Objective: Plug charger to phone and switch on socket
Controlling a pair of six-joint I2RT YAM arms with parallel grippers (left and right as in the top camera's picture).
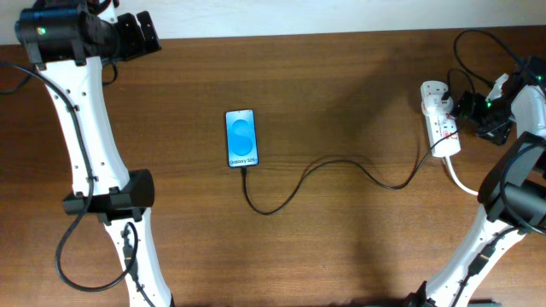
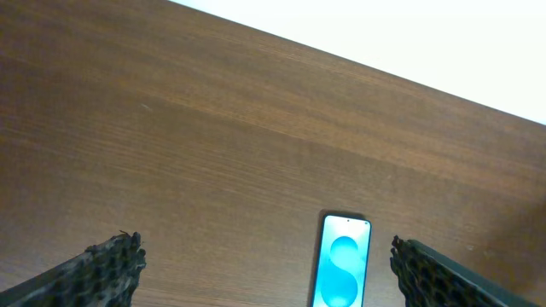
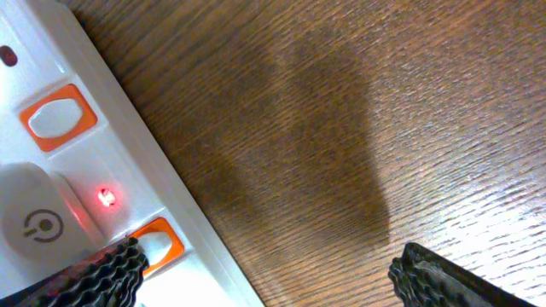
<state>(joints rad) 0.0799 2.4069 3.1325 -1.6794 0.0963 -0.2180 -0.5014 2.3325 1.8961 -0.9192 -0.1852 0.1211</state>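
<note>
Right hand (image 3: 264,256), fingers spread, sits over the socket (image 1: 439,119) at right of frame, one finger beside an orange switch (image 3: 158,241), as the charger (image 1: 341,162) meets the phone (image 1: 241,137) mid-surface (image 1: 341,68); left hand (image 2: 264,247), upper left, likewise spread.

The table (image 3: 341,102) is matt brown wood with fine grain; the socket (image 3: 77,162) is smooth white plastic; the fingers (image 3: 98,277) look rough, black, knobbly.
</note>
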